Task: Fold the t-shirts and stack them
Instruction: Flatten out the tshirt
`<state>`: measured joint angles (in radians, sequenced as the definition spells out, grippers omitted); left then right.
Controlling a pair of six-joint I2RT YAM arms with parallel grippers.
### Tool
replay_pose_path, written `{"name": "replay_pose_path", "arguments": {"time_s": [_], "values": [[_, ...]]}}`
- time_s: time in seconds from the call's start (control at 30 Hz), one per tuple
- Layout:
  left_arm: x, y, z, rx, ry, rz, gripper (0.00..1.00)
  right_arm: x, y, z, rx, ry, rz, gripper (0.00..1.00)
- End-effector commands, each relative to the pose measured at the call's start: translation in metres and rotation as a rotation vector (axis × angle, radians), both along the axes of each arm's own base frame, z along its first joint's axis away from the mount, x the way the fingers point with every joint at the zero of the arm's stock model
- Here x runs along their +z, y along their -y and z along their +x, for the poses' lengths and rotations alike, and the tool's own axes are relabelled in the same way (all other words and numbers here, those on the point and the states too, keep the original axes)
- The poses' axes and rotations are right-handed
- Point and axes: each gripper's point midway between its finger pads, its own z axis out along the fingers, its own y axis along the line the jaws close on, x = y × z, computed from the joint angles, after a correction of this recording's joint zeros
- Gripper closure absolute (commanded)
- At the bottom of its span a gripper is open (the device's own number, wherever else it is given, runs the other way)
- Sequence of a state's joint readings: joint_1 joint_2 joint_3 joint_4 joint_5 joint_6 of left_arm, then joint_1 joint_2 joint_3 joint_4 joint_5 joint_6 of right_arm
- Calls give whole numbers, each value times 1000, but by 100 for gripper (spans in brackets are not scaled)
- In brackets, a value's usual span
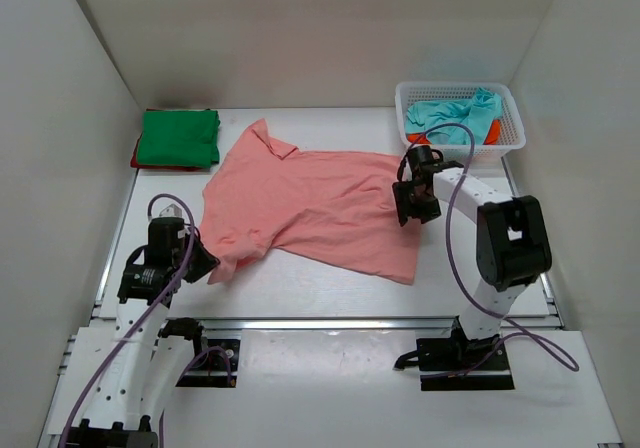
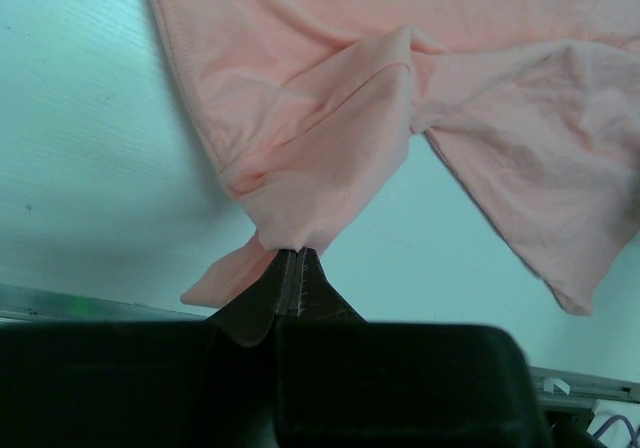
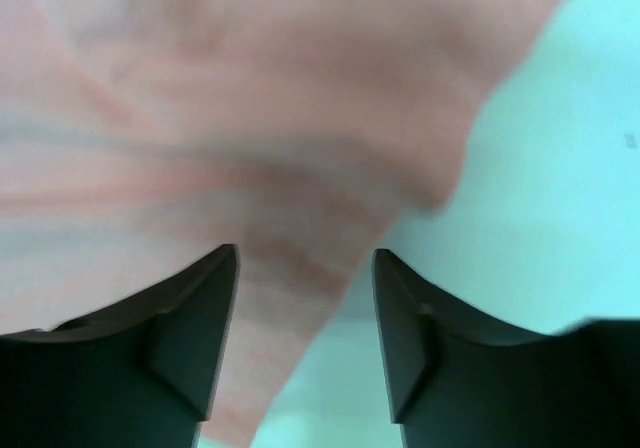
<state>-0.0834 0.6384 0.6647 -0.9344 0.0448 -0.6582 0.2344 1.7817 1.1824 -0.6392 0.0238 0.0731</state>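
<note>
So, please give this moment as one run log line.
left gripper: shut on pink shirt | right gripper: open, at its right edge | green shirt: folded, far left

You're working in a robot lab cell, not a home. Plain white walls [image 1: 300, 28] box in your white counter [image 1: 330, 293] on three sides. Two arms [image 1: 510, 243] stand bolted to black plates [image 1: 465, 373] at the near edge, purple cables [image 1: 452, 258] looping off them, with a metal rail [image 1: 330, 323] along that edge. The props look staged: a pink shirt [image 1: 320, 203] spread out, folded shirts [image 1: 178, 136] at the far left corner, a mesh basket [image 1: 455, 88] at the far right.
</note>
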Motion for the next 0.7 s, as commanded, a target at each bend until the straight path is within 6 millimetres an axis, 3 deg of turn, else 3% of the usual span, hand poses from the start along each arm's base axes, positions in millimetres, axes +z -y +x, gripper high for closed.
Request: {"name": "replay_pose_path", "arguments": {"time_s": [0.0,0.1,0.13,0.17,0.2,0.3,0.4,0.43,0.53,0.6,0.67], "values": [[9,9,-1,-51,30,-25,100,47,5,-14,2,96,8,41],[3,13,-4,-70,14,-38,100,51,2,-48,-64,75,64,36],[3,14,-3,-79,16,-43,100,59,-7,-57,-54,90,118,35],[1,14,-2,-77,15,-44,100,50,-11,-72,-81,51,141,35],[3,15,-1,-75,19,-48,100,53,-18,-81,-78,61,170,35],[0,18,0,-92,16,-57,100,21,-31,-134,-95,-40,220,35],[1,21,2,-98,21,-75,100,4,-47,-162,-117,-86,263,35],[0,21,2,-98,23,-70,100,1,-54,-163,-101,-78,276,36],[-2,20,3,-90,22,-73,100,-19,-54,-181,-109,-120,263,36],[-3,21,2,-103,19,-69,100,-28,-48,-187,-119,-129,243,39],[-6,20,-2,-102,1,-62,100,-28,-42,-188,-139,-114,234,64]]}}
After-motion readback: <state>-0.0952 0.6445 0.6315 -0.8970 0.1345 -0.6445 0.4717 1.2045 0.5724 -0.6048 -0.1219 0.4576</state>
